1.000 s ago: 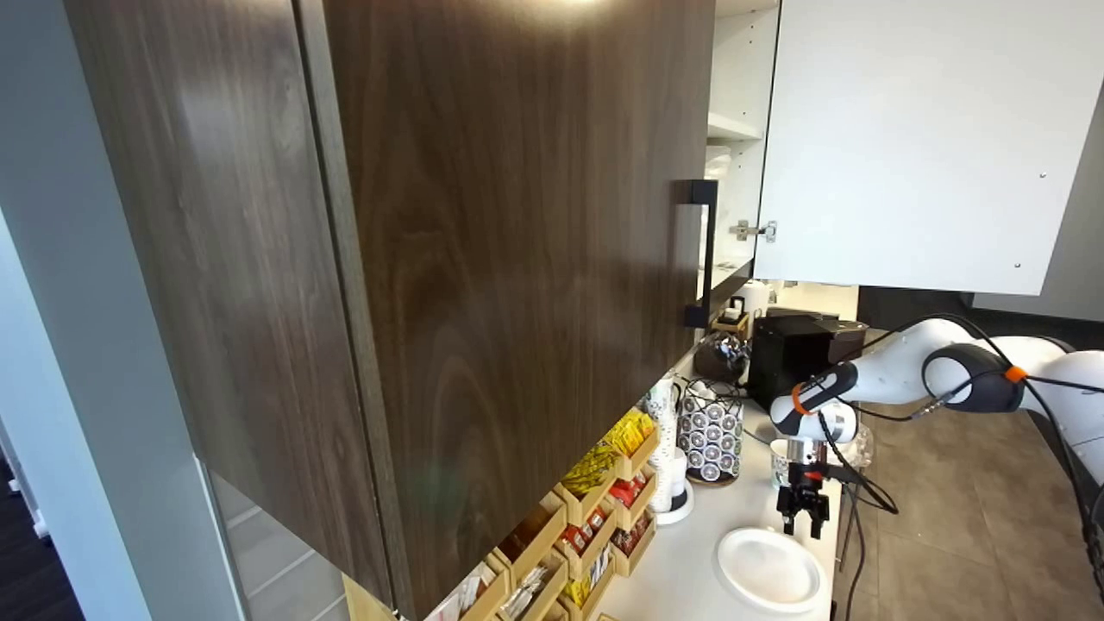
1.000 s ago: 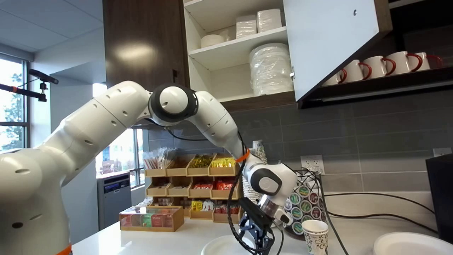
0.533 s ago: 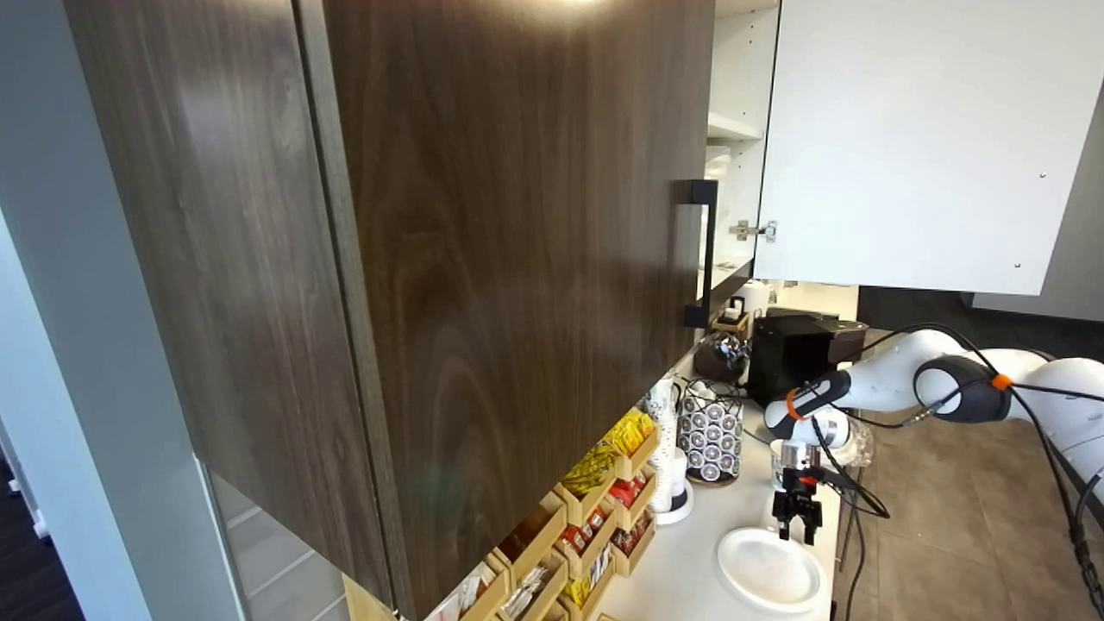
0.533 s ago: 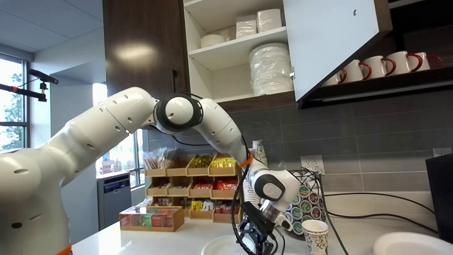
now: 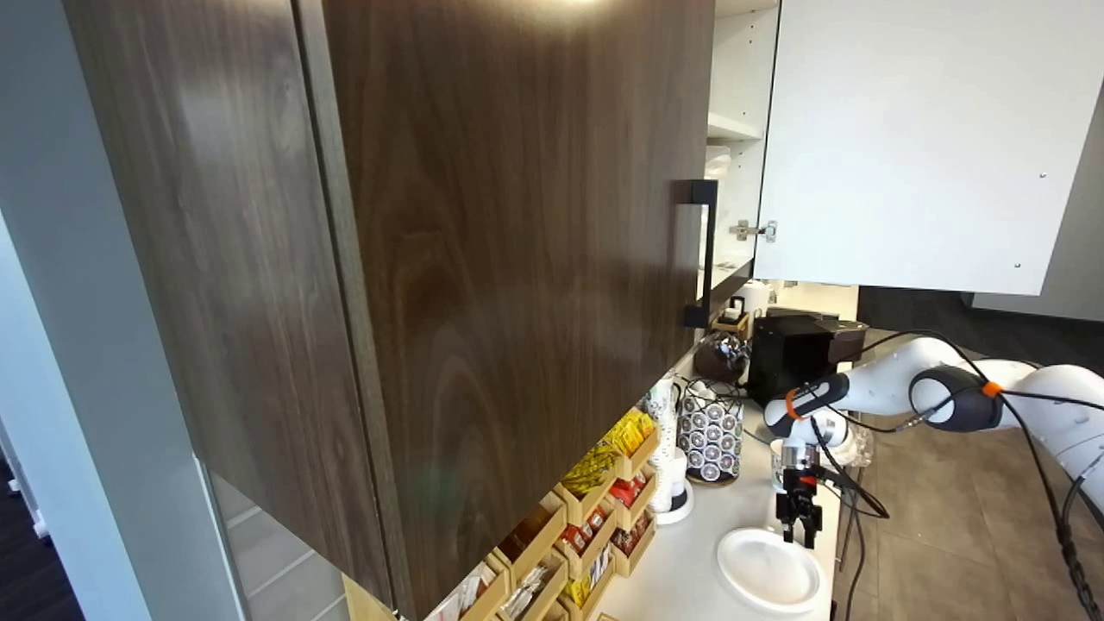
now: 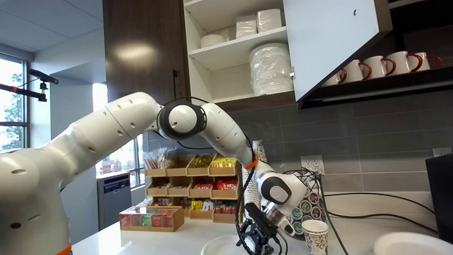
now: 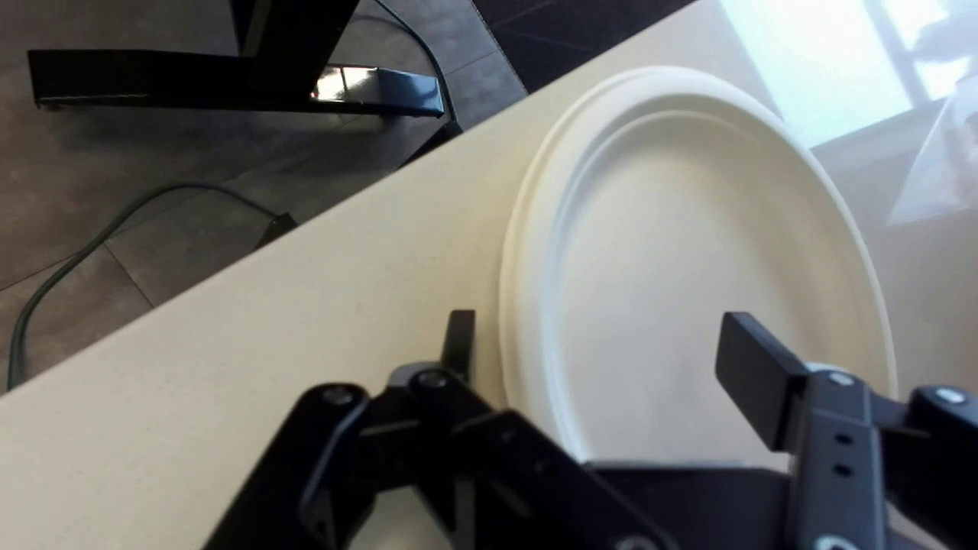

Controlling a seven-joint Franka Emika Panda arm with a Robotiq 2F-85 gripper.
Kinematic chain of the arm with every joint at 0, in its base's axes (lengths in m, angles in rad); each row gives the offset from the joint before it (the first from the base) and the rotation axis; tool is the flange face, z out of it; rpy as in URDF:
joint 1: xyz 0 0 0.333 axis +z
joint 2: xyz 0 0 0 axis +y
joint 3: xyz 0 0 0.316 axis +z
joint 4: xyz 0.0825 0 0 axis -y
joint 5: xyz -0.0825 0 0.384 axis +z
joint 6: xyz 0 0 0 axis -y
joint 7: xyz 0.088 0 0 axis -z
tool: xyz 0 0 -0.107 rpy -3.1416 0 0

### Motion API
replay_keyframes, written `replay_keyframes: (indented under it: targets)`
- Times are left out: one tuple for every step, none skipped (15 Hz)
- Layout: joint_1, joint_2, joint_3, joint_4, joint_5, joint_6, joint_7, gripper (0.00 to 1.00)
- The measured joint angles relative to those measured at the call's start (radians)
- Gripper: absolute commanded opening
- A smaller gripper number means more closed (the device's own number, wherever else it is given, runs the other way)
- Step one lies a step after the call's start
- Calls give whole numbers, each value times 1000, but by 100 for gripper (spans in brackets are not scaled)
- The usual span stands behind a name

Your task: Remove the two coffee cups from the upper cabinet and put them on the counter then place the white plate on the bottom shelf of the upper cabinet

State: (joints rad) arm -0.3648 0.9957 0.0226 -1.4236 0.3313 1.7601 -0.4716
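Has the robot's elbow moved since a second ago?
Yes: in an exterior view, the elbow has sunk and shifted toward picture right relative to the cabinet handle.

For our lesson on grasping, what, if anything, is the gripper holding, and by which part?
Nothing is held: the gripper is open near the white plate, jaws apart.

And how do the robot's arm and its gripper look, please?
The arm is glossy white and rounded, with a black joint ring, orange bands and black cables. The gripper is mostly black, with two jointed fingers ending in flat pads.
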Motion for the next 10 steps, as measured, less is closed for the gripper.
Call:
replay_keyframes:
  targets:
    - [-1, 8, 0, 10, 0, -1, 0, 100]
    - [-1, 16, 0, 18, 0, -1, 0, 100]
    - [-1, 22, 0, 26, 0, -1, 0, 100]
    - [-1, 29, 0, 34, -1, -4, 0, 96]
    - [-1, 36, 0, 42, -1, -11, 0, 75]
    - [-1, 44, 0, 52, -1, -23, 0, 74]
    - [-1, 50, 0, 63, -2, -37, 0, 66]
    - [-1, 55, 0, 72, -3, -47, 0, 57]
    - [-1, 61, 0, 82, -3, -59, 0, 48]
    - [-1, 68, 0, 90, -3, -69, 0, 41]
